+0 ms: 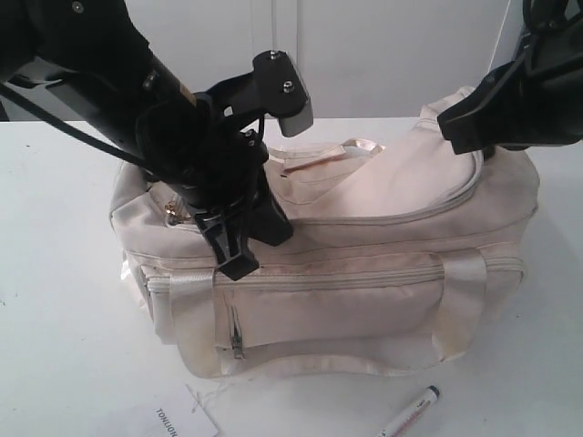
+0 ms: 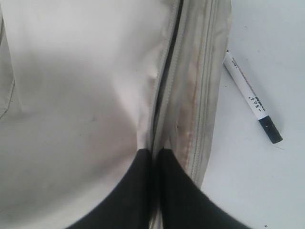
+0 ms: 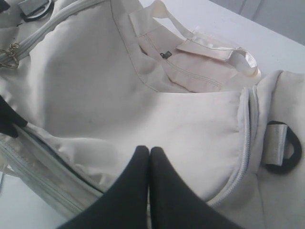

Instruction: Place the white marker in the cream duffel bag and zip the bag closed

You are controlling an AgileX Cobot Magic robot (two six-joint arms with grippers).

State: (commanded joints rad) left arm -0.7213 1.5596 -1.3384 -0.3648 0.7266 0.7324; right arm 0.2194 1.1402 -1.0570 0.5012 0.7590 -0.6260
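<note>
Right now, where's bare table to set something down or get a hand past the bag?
Exterior view: bare table left of the cream duffel bag, and front right past the white marker. Crowded: bag top, under the left gripper and right gripper; paper tag sits front left.

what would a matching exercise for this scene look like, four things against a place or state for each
Things
1. white marker
2. paper tag
3. left hand
4. keyring

Places or states
A. shut, tips at the top zip of the cream duffel bag
B. flat on the table, black letters
C. on the table in front of the bag, dark cap
D. gold, on the bag's end near the left arm

Pairs: 1-C, 2-B, 3-A, 4-D
</note>
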